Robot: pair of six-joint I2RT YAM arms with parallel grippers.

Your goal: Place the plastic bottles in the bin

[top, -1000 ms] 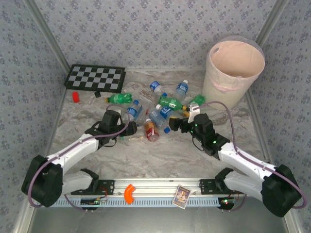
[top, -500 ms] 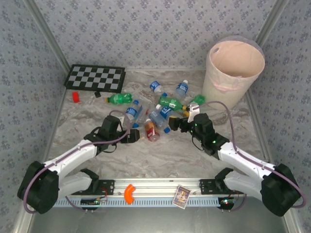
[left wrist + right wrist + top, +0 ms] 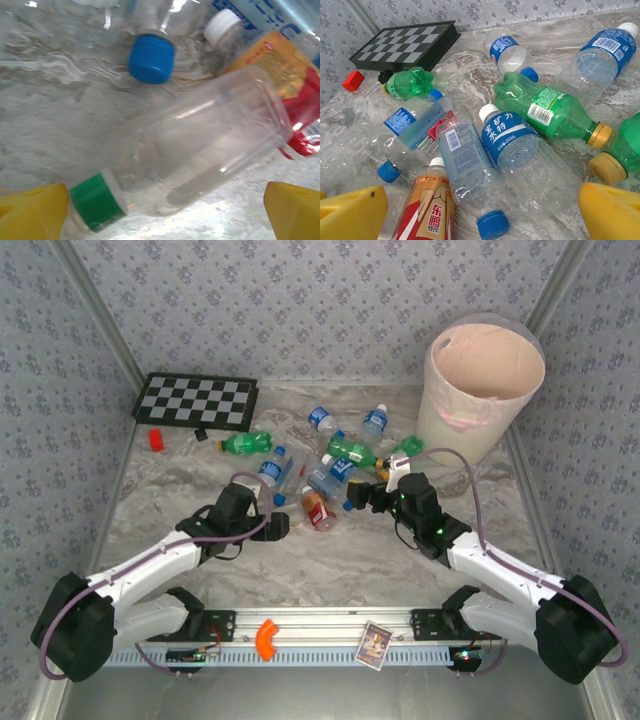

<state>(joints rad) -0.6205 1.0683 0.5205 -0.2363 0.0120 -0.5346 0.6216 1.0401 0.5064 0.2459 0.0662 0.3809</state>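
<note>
1. A small red block [image 3: 156, 439] is lying at the far left of the marbled table [image 3: 330, 570], near a flat black-and-white chessboard [image 3: 196, 400].
2. The left gripper [image 3: 275, 525] is hovering low at the near-left edge of the bottle pile. Its jaws are standing fully apart and are gripping nothing.
3. In the left wrist view, a clear unlabelled bottle with a green cap [image 3: 200, 150] is lying on its side between the yellow fingers [image 3: 30, 212]. The cap is sitting just beside one finger; contact cannot be told. Behind it, a red-and-orange labelled bottle [image 3: 285, 75] is lying against it.
4. The plastic bottles [image 3: 330, 465], clear with blue labels, green, and red-labelled, are lying on their sides in a loose pile at the table's centre, left of the bin.
5. The right gripper [image 3: 360, 496] is hovering at the pile's right edge, jaws spread wide and holding nothing. In the right wrist view, a clear bottle with a blue cap [image 3: 470, 165] is lying in front of its spread fingers.
6. The large round pale pink bin [image 3: 455, 405] is standing upright in the far-right corner, a green bottle [image 3: 405, 446] lying near its base.
</note>
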